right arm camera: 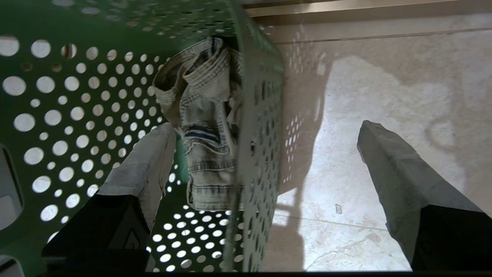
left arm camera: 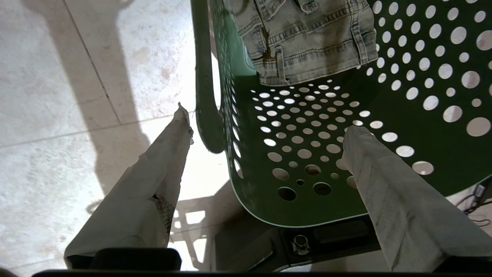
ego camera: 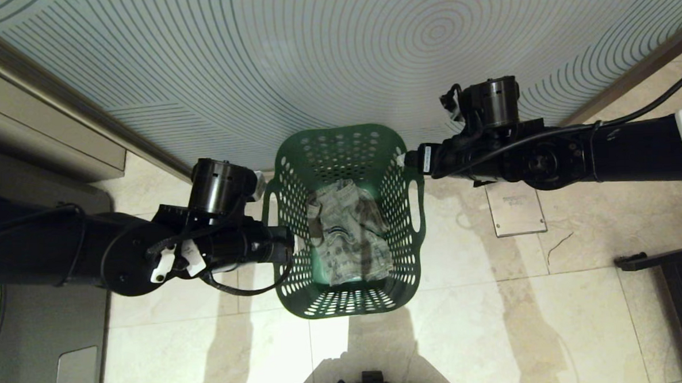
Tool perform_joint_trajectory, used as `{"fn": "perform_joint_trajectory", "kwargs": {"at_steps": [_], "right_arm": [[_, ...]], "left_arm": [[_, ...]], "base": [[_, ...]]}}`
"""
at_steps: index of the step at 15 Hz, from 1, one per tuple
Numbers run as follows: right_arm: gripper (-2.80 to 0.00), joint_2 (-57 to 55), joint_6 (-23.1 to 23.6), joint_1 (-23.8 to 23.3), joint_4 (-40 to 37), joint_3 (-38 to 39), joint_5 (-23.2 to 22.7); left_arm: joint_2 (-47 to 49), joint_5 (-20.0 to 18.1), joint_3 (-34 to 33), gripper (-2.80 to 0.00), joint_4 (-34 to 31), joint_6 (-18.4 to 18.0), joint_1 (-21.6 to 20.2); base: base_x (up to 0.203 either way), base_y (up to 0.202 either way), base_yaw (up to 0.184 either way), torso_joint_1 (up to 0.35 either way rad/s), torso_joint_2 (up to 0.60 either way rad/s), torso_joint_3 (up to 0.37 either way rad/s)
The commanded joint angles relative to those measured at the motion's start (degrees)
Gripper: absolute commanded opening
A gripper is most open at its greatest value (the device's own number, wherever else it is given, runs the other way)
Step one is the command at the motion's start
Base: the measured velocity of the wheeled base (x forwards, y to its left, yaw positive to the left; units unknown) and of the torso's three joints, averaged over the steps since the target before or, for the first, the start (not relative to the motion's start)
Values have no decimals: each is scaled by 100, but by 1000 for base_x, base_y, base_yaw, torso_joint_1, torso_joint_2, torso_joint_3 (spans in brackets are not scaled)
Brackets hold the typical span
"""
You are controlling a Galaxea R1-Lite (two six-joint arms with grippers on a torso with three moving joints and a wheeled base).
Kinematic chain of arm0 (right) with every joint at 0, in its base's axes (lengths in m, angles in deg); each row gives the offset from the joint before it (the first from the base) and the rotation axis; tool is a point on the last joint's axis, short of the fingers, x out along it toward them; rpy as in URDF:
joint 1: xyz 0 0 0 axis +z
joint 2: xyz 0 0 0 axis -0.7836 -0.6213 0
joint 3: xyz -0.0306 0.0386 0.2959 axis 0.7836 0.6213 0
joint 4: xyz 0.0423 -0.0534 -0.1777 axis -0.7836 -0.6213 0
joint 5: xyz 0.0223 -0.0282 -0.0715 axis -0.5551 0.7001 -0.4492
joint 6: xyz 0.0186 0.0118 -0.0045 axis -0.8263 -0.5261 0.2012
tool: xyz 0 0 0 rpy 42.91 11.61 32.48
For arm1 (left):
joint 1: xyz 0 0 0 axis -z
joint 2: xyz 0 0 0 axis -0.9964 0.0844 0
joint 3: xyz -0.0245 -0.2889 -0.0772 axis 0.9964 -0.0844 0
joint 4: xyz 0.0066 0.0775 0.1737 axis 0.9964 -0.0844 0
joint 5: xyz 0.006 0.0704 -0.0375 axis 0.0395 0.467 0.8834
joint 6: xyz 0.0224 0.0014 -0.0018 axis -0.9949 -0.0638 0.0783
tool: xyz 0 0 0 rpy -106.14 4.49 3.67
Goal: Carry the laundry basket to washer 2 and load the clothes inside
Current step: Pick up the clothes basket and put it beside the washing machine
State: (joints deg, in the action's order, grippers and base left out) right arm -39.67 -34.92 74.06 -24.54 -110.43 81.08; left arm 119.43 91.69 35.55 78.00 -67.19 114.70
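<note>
**Both pincers spread astride the basket walls**

You have the green perforated plastic laundry basket (ego camera: 345, 157) standing on the pale stone tile floor (ego camera: 484, 312), directly ahead of the robot and between its two arms, with its far end against the curved wall panel with fine concentric line pattern (ego camera: 312, 54). Inside it lies a crumpled piece of faded light-blue denim clothing (ego camera: 345, 231), resting on the basket's bottom; the wrist views show its seams, belt loops and a dark stripe. No brand or label on the garment can be read.

Your left pincer (left arm camera: 265, 134) is at the basket's left wall, near the handle cut-out. Its fingers (left arm camera: 388, 184), wrapped in pale tape, stand wide apart, one outside the wall and one inside the basket, gripping nothing.

Your right pincer (right arm camera: 265, 154) is at the basket's right wall, likewise spread wide, with one finger (right arm camera: 146, 165) inside beside the denim and the other outside over the floor. The wall passes between them without visible contact.

Further out, a square metal floor plate (ego camera: 515, 208) lies in the tiles to the right of the basket; it bears faint lettering too small to read. A dark grey washer stands at the left edge.
</note>
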Motion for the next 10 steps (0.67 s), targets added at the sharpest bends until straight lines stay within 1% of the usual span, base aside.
{"fn": "perform_joint_trajectory", "kwargs": {"at_steps": [1,3,5,6,10], "right_arm": [[0,-37,-4,51,4,-10,3],[0,-180,-8,105,10,-21,-16],[0,-349,-44,125,12,-21,-161],[0,-421,-76,125,12,-31,-213],[0,-717,-104,132,12,-267,-218]], "left_arm": [[42,21,14,0,17,-51,-1],[82,41,14,0,32,-53,-1],[222,288,14,0,317,-53,-1],[291,347,15,0,467,-60,-1],[511,355,103,0,581,-56,-1]], "base": [[0,0,0,0,0,0],[0,0,0,0,0,0],[0,0,0,0,0,0],[0,0,0,0,0,0],[0,0,0,0,0,0]]}}
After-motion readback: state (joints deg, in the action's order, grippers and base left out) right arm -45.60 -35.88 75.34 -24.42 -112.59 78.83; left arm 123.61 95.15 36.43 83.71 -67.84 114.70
